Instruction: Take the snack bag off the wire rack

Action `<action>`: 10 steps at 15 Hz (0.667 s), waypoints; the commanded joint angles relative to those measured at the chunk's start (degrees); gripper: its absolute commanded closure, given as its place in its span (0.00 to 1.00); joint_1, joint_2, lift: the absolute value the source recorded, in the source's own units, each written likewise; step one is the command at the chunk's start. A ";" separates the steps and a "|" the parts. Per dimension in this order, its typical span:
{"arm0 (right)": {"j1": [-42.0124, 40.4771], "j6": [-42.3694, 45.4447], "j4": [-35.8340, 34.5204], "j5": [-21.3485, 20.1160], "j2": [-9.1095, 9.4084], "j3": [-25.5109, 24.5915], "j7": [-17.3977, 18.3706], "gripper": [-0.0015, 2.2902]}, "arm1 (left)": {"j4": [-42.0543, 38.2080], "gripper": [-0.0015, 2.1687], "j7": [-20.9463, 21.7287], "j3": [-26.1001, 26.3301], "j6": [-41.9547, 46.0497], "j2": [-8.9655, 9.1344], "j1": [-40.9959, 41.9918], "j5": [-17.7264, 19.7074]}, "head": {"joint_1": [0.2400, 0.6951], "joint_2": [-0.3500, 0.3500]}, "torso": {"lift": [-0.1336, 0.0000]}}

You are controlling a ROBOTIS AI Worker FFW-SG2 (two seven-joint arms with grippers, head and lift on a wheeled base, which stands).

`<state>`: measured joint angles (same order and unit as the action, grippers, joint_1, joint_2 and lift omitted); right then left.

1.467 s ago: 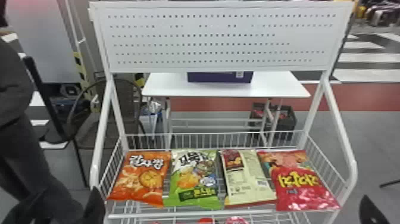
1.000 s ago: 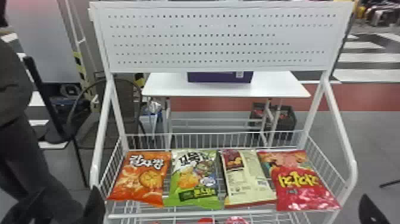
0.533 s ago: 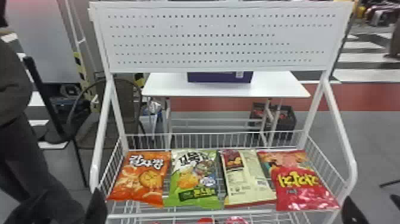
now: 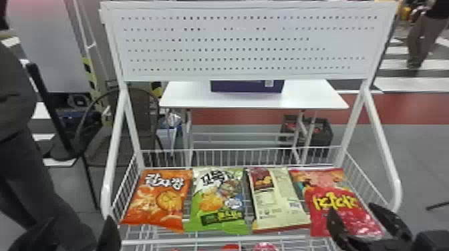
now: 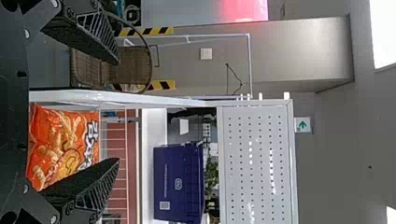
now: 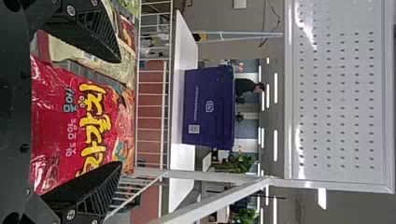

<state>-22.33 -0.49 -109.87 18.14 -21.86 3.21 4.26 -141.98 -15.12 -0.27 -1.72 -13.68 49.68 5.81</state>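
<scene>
Looks like the approach to me: the right hand (image 4: 351,207) is spread wide, the red snack bag (image 4: 329,192) just before it on the wire rack (image 4: 200,239); next, it should dip and pinch.

L gripper (image 4: 79,221) btm L of head view, fingers apart; R gripper (image 4: 350,207) btm R, fingers also apart

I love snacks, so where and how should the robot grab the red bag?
Probably by the near end of the red bag, coming from the front and slightly above, the right pincer squeezing its sides inward. The bag lies face up on the wire rack, near end toward the robot, and looks plump enough to pinch.
</scene>
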 commanded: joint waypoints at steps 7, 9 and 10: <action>11.96 -5.10 12.93 -1.70 0.68 3.73 0.13 0.05 | 0.13 0.08 0.00 -0.08 0.00 -0.29 0.41 -0.45 | 0.57 0.50 | 1.00; 13.63 -7.56 15.21 -1.79 0.68 4.08 0.13 0.05 | 0.21 0.08 0.00 -0.25 0.00 -0.29 0.24 -0.45 | 0.57 0.50 | 1.00; 14.25 -8.09 16.00 -1.88 0.68 4.17 0.13 0.05 | 0.21 0.08 0.00 -0.25 0.00 -0.38 0.15 -0.45 | 0.57 0.50 | 1.00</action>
<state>-9.04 -7.39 -95.13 16.37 -21.18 7.20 4.40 -141.81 -15.12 -0.48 -1.72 -13.99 49.97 5.36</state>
